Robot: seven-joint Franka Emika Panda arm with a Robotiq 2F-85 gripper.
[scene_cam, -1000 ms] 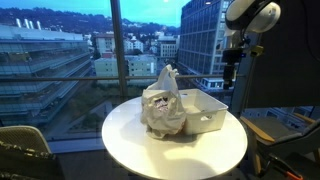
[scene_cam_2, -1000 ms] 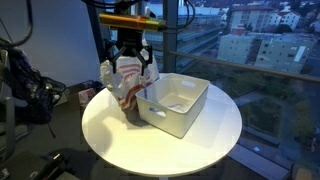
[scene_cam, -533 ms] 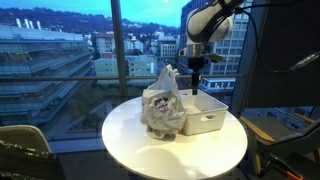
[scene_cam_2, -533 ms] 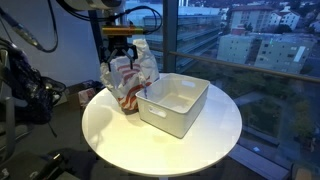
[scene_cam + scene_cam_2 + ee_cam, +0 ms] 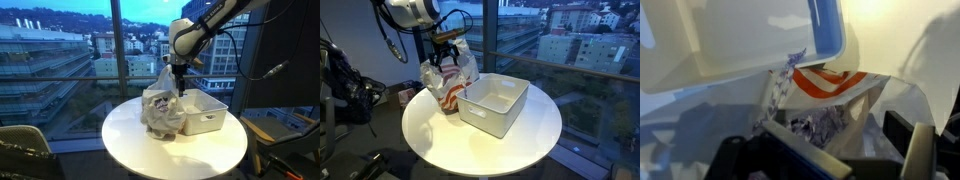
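The pincer (image 5: 447,58) is seen hanging over the crumpled top of a plastic bag (image 5: 446,86), its jaws spread wide with nothing between them. The bag, white with red print, stands directly beneath the pincer on a round table (image 5: 470,148). It leans against the wall of a white tub (image 5: 492,105), which lies just beside and below the pincer.

In the wrist view, the tub (image 5: 740,40) fills the upper part and the bag's open mouth (image 5: 830,100) gapes between the finger ends.

Trouble could be caused by the thin film. If only a loose fold were pinched, it might slip out or tear. A low approach could also crush the bag, or push it and the tub across the table towards the edge.

What the bag contains cannot be made out, since only dark speckled shapes show in its mouth. The fingertips are partly lost against the bag in an exterior view (image 5: 180,84), so any contact with the film cannot be judged.
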